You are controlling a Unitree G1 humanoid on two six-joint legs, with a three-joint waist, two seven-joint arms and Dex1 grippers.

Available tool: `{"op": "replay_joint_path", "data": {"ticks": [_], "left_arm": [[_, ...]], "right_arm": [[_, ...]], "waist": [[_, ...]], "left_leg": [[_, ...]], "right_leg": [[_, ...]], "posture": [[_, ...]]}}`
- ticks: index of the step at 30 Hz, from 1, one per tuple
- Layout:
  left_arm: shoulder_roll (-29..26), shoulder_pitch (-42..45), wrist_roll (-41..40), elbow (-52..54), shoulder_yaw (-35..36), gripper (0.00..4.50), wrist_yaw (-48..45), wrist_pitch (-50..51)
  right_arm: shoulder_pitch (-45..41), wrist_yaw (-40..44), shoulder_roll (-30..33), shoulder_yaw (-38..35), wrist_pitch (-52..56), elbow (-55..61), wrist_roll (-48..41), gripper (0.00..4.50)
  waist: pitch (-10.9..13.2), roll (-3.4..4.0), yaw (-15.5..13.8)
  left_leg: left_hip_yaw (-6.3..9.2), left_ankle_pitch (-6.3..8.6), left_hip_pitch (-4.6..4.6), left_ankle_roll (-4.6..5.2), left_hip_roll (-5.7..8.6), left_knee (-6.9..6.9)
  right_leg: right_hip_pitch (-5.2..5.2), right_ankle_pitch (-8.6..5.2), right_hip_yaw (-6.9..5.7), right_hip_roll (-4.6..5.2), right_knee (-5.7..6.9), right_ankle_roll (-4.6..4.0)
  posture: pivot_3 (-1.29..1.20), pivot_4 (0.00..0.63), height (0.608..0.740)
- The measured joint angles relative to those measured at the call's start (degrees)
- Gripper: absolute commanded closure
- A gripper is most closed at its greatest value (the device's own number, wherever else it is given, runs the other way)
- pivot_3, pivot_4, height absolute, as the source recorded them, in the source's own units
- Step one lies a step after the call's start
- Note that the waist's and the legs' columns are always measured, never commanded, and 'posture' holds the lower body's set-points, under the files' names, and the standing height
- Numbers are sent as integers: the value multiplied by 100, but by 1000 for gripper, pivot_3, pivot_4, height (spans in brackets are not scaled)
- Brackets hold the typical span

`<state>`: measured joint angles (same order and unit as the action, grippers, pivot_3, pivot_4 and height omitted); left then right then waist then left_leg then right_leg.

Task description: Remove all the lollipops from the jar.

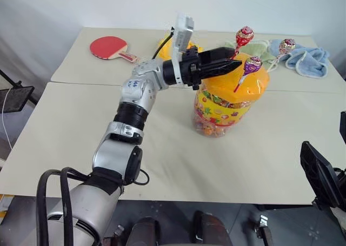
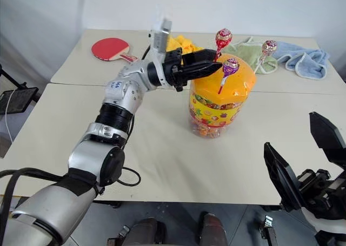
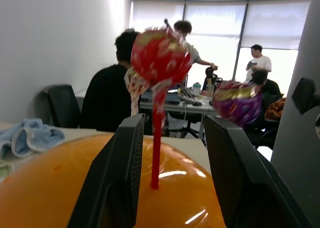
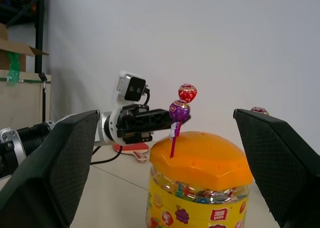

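A: Beige table (image 1: 162, 159) carries the clear plastic jar (image 1: 219, 119) with its orange domed lid, centre. Lollipops?
B: Three foil-wrapped lollipops (image 1: 244, 36) stand in the lid. The left gripper (image 3: 172, 153) straddles the red stick, jaws apart, gripping nothing; the right gripper (image 4: 165, 153) gapes wide, empty, near right.

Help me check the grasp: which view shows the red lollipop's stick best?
The left wrist view: the red lollipop stands between the open left gripper's fingers. Both eye views show mostly its head; the right wrist view shows it small.
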<state>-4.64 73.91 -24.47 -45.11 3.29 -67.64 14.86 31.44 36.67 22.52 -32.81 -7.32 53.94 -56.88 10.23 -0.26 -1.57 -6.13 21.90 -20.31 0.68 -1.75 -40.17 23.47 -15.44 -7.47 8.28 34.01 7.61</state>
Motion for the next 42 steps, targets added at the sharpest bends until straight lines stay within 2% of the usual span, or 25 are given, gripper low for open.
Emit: {"op": "replay_joint_path", "data": {"ticks": [4, 5, 10, 16, 19, 20, 25, 28, 33, 37, 40, 42], "left_arm": [[-7, 85, 90, -147, 1, 4352, 138, -47], [-5, 105, 95, -175, 1, 4491, 135, -51], [32, 165, -6, -250, 124, 4491, 143, 73], [19, 396, -660, -227, 859, 4491, 196, 413], [-247, 409, -1002, -198, 1353, 4491, 542, 502], [-560, 327, -938, -72, 1360, 4491, 725, 496], [-2206, -1108, -85, 957, 982, 4491, 1278, 719], [-3188, -2501, 309, 1792, 821, 4491, 1562, 1342], [-4579, -4339, 422, 3061, 1102, 4491, 1772, 2594], [-4893, -5489, 329, 3829, 1515, 4491, 1928, 3441], [-4913, -5919, 210, 4253, 1715, 4491, 2054, 3863], [-4933, -6111, 210, 4380, 1763, 3992, 2136, 3899]], "right_arm": [[11, -19, 1, -8, -1, 0, -5, 0], [11, -26, 1, -8, -1, 0, -5, 0], [-69, -95, 80, -8, 0, 0, -5, 0], [-370, -145, 258, 7, 29, -33, -101, 0], [-892, -135, 520, 106, 139, -172, -325, 0], [-1119, -63, 756, 172, 250, -305, -418, 0], [-1440, 649, 1473, 233, 654, -828, -593, 0], [-1558, 1177, 1762, 321, 876, -956, -624, 0], [-1605, 1938, 2031, 580, 1224, -1006, -629, 0], [-1698, 2249, 2029, 905, 1435, -1132, -508, 0], [-1821, 2333, 2011, 1162, 1556, -1147, -436, 0], [-1885, 2378, 1968, 1279, 1626, -1153, -387, 0]], "waist": [[0, 0, 2], [0, 0, 2], [0, 0, 1], [0, 0, 6], [0, 0, 54], [-1, 1, 90], [-7, 13, 158], [2, -3, 152], [11, -38, 58], [10, -40, -57], [9, -41, -76], [9, -40, -67]], "left_leg": [[0, 0, 0, 0, 0, 0], [0, 0, 0, 0, 0, 0], [0, 0, -1, 1, 0, -1], [0, 0, 0, 1, -1, -2], [-2, -1, 6, 1, -3, -4], [-3, -1, 12, 1, -4, 0], [23, 1, 24, -4, -3, 18], [31, 4, 9, -8, -2, 6], [53, 6, 7, -9, -3, -11], [69, 6, 6, -8, -3, -27], [79, 6, 9, -9, -3, -30], [76, 7, 9, -11, -3, -29]], "right_leg": [[0, 0, 0, 0, -1, 0], [0, 0, 0, 0, 0, 0], [0, 0, 1, 0, -2, 0], [0, 0, 1, 0, -1, 0], [1, 0, 8, 1, 7, 0], [1, 0, 10, 0, 13, 0], [12, 0, -1, 0, 57, 0], [20, 0, -5, 2, 59, 0], [6, 0, -7, 5, 59, 0], [-3, -1, 1, 8, 64, -2], [-1, -2, 6, 8, 70, -4], [5, -2, 7, 8, 74, -4]], "posture": [[0, 150, 740], [0, 150, 740], [0, 150, 740], [0, 150, 740], [0, 150, 740], [0, 150, 740], [0, 150, 740], [0, 150, 740], [0, 150, 740], [0, 150, 740], [0, 150, 740], [0, 150, 740]]}}
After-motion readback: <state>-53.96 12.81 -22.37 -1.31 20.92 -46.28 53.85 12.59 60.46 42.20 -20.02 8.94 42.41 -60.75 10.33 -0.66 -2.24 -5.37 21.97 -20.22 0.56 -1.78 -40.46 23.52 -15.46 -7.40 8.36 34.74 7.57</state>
